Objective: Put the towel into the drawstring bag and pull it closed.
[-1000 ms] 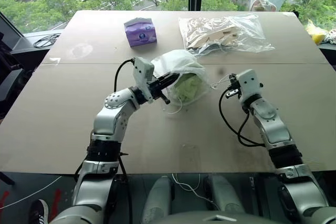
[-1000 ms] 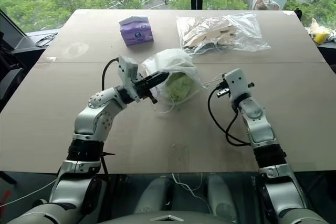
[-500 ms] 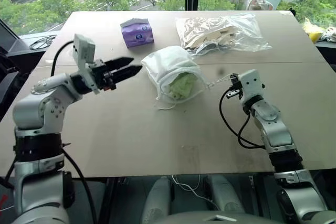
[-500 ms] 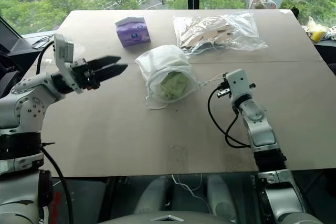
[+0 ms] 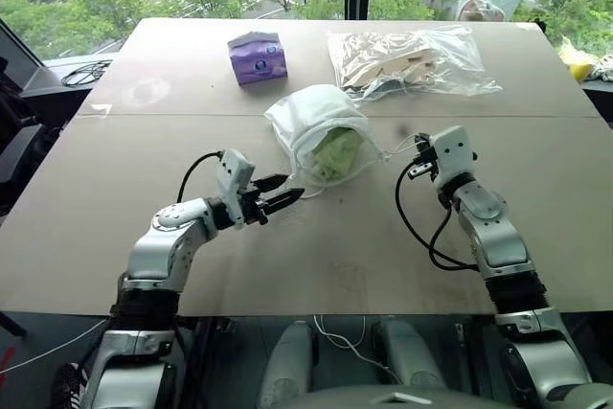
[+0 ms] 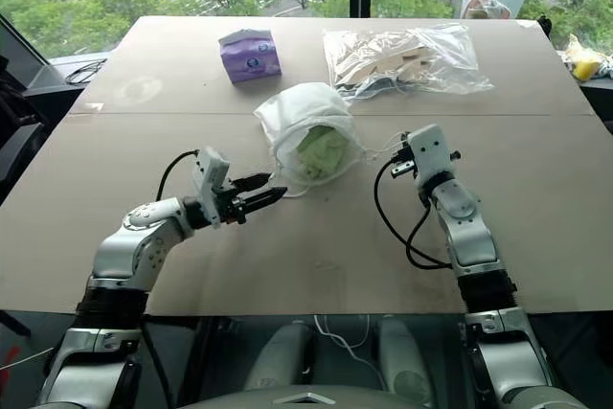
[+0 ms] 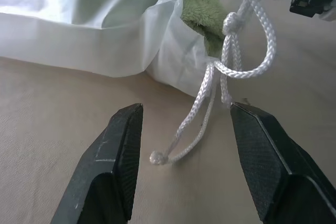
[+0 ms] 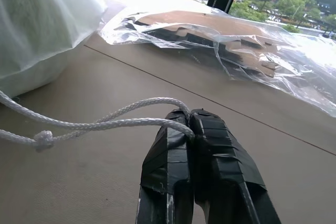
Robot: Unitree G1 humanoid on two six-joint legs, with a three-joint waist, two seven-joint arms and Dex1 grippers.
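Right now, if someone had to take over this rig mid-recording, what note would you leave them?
Left claw: open, low over the table, its fingers either side of the loose cord end at the bag's mouth, not gripping it.
Right claw: shut on the other cord loop, which runs toward the bag.
The towel is inside the drawstring bag, which lies mid-table; green still shows at the mouth.
Done: towel bagged, one cord gripped.
Left: close the left claw on its cord, then pull both cords apart to cinch the mouth.
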